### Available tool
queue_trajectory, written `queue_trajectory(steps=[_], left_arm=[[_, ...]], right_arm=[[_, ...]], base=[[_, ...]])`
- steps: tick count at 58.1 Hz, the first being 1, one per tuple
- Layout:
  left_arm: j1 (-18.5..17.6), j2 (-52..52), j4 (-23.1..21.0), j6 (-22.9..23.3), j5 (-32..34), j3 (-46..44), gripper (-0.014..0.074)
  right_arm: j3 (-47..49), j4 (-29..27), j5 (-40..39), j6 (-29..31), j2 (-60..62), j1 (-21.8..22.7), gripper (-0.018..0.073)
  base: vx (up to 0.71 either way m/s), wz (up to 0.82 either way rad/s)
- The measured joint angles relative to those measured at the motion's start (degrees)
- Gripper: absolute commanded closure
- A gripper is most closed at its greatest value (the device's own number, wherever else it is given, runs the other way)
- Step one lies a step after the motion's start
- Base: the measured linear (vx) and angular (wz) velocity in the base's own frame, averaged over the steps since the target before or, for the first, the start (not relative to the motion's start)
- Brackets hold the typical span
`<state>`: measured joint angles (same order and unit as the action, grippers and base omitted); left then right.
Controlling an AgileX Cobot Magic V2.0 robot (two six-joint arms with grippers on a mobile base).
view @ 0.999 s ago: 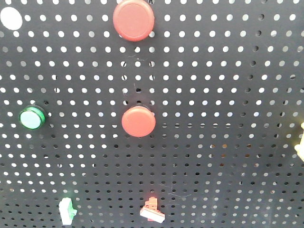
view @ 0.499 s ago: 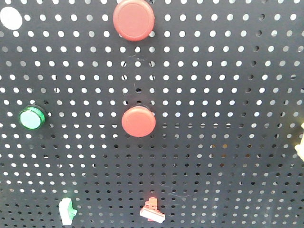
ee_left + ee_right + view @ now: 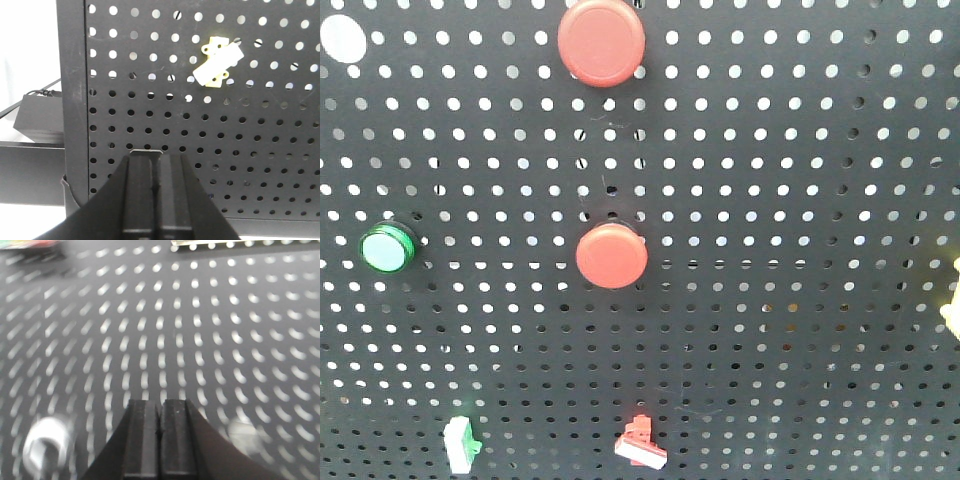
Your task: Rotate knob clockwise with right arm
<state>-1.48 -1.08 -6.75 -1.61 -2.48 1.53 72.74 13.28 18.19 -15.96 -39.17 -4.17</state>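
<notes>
A black perforated metal board (image 3: 800,200) fills the front view and carries two red round plastic push-buttons, one at the top edge (image 3: 602,40) and one near the centre (image 3: 612,256). One green round button with a dark rim (image 3: 388,248) sits to the left, and one white round disc (image 3: 342,38) is in the top left corner. Three small clip-like fittings line the lower and right margins: a green-and-white one (image 3: 462,444), a red-and-white one (image 3: 641,444) and a pale yellow one (image 3: 952,300) cut off by the right edge.

In the right wrist view, the right gripper (image 3: 160,405) points at the board with its two black fingers pressed together, holding nothing. The silvery round knob (image 3: 46,449) appears heavily blurred low on the board, to the left of that gripper and apart from it. A second pale blur (image 3: 243,432) lies to the gripper's right, too smeared to identify.

In the left wrist view, the left gripper (image 3: 156,157) is likewise closed on nothing. It faces the board below one yellow-and-white tilted clip (image 3: 217,67), with one black box with a cable (image 3: 37,117) off to the far left.
</notes>
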Motion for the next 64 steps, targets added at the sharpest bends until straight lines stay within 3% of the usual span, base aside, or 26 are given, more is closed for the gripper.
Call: queue_trajectory(steps=[7, 13, 17, 34, 38, 49, 64], left_arm=[[0.0, 0.0, 0.0, 0.0, 0.0, 0.0, 0.0603], [0.0, 0.0, 0.0, 0.0, 0.0, 0.0, 0.0603], [0.0, 0.0, 0.0, 0.0, 0.0, 0.0, 0.0603], [0.0, 0.0, 0.0, 0.0, 0.0, 0.0, 0.0603], [0.0, 0.0, 0.0, 0.0, 0.0, 0.0, 0.0603], [0.0, 0.0, 0.0, 0.0, 0.0, 0.0, 0.0603], [0.0, 0.0, 0.0, 0.0, 0.0, 0.0, 0.0603]], right_arm=[[1.0, -3.5, 1.2, 0.2, -1.7, 0.0, 0.0568], [1.0, -5.2, 2.9, 4.6, -2.4, -0.3, 0.0568], [1.0, -6.3, 4.2, 10.8, -2.8, -2.0, 0.0568], [1.0, -10.7, 9.2, 44.3, -3.6, -17.3, 0.0565], [1.0, -10.9, 9.3, 48.4, -3.6, -18.7, 0.0559], [1.0, -10.9, 8.6, 51.5, -4.0, -19.1, 0.0494], [1.0, -10.7, 5.5, 51.9, -5.9, -19.1, 0.0312]], base=[[0.00, 0.00], [0.00, 0.00], [0.00, 0.00], [0.00, 0.00], [0.00, 0.00], [0.00, 0.00], [0.00, 0.00]])
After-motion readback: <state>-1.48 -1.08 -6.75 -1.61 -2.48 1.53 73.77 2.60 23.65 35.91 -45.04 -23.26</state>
